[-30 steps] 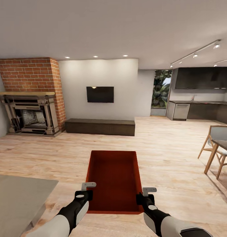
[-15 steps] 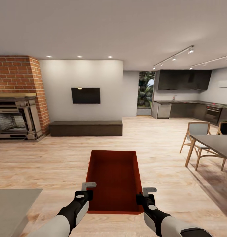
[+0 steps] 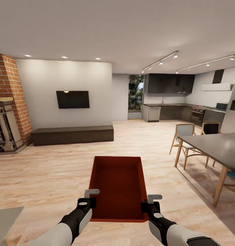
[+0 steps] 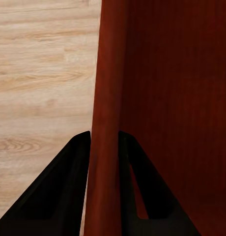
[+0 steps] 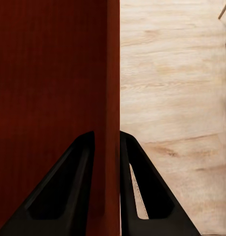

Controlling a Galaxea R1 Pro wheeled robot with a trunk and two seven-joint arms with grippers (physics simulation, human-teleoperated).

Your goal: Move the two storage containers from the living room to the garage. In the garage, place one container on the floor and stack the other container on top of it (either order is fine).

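The left gripper is clamped on the left wall of the container, and in the left wrist view its 2 dark fingers pinch that red wall from both sides. The right gripper is clamped on the right wall; in the right wrist view its fingers sit one inside and one outside the wall. The container is 1 open red-orange box, held level between the 2 arms at 6 o'clock in the head view, above the wood floor, with its long axis running toward 12 o'clock and nothing visible inside. Beyond it, at 10 o'clock, a long dark bench stands along a pale wall, with a TV mounted above it. At 9 o'clock a brick fireplace reaches the frame edge. At 8 o'clock a grey corner of a rug, or some low surface, lies on the floor; which one cannot be told. At 3 o'clock stands a grey table on wooden legs with chairs around it. At 1 o'clock a dark kitchen lines the far wall, with a window showing green leaves beside it and track lights on the ceiling.
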